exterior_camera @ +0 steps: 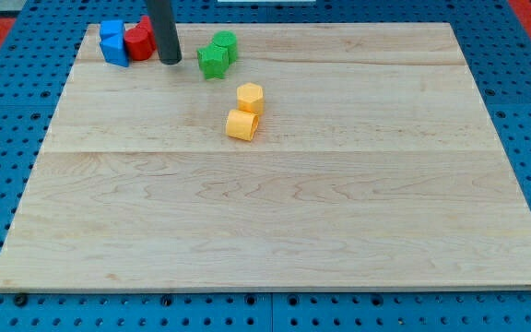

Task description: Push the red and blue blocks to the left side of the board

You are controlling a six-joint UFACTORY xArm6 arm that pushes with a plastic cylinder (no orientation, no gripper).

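Blue blocks (113, 41): two matte, angular pieces stacked close at the board's far left corner.
Red blocks (140, 41): a cylinder and another chunk touching the blue ones on their right, partly hidden by the rod.
My tip (171, 61): smooth dark cylinder, holds nothing, resting just right of the red blocks.
Green blocks (218, 53): a star and a cylinder, touching, right of the tip.
Yellow blocks (245, 111): hexagonal prism behind a rounded piece, nearer the middle.
Board (275, 221): pale wood planks, visible grain.

My tip (171, 61) ends a plain, straight, dark grey rod, smooth and round, with no visible markings.
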